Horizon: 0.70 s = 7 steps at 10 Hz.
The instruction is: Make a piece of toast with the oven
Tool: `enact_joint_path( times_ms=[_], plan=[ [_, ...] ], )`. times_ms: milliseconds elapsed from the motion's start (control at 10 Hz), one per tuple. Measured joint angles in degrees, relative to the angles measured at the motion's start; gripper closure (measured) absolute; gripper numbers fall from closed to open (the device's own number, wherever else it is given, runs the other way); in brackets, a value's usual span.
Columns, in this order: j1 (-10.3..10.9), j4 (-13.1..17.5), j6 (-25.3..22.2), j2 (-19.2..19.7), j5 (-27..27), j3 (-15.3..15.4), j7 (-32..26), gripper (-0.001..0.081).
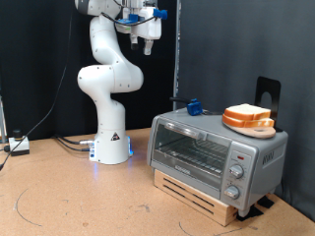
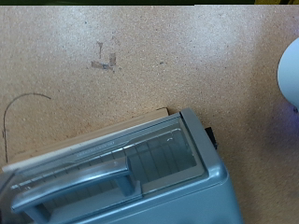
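High near the exterior view's top, well above everything else, I see the gripper (image 1: 148, 39) hanging off the white arm (image 1: 106, 74), empty and touching nothing. It is small and partly blurred from this camera, and its fingers do not show in the wrist view, but the jaws stand wide open.

Toward the exterior view's right, the oven (image 1: 217, 149) sits on a low wooden pallet (image 1: 202, 194) on the brown tabletop (image 1: 69, 197). Its glass door looks closed, with the grey bar handle across the upper front and the knobs stacked at the right end. On the oven's roof rests a light tan plate (image 1: 247, 123) carrying the piece of toast (image 1: 249, 114); it may be two slices stacked, but I can't separate them at this size. A small blue object (image 1: 193, 106) lies on the roof near the back edge, away from the plate.

My wrist camera looks down on the oven (image 2: 140, 177), showing the handle (image 2: 70, 179), the glass and the wire rack behind it.
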Motion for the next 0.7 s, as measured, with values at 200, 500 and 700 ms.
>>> enact_joint_path(
  times_ms=[200, 500, 700],
  plan=[
    [1.93, -0.77, 3.51, -0.19, 0.04, -1.22, -12.67, -0.0001],
    [4.33, -2.64, 10.93, 0.76, -2.58, -2.33, -30.1, -0.0001],
    [4.94, -2.65, 10.65, 0.62, -0.64, -2.96, -33.21, -0.0001]
  ],
)
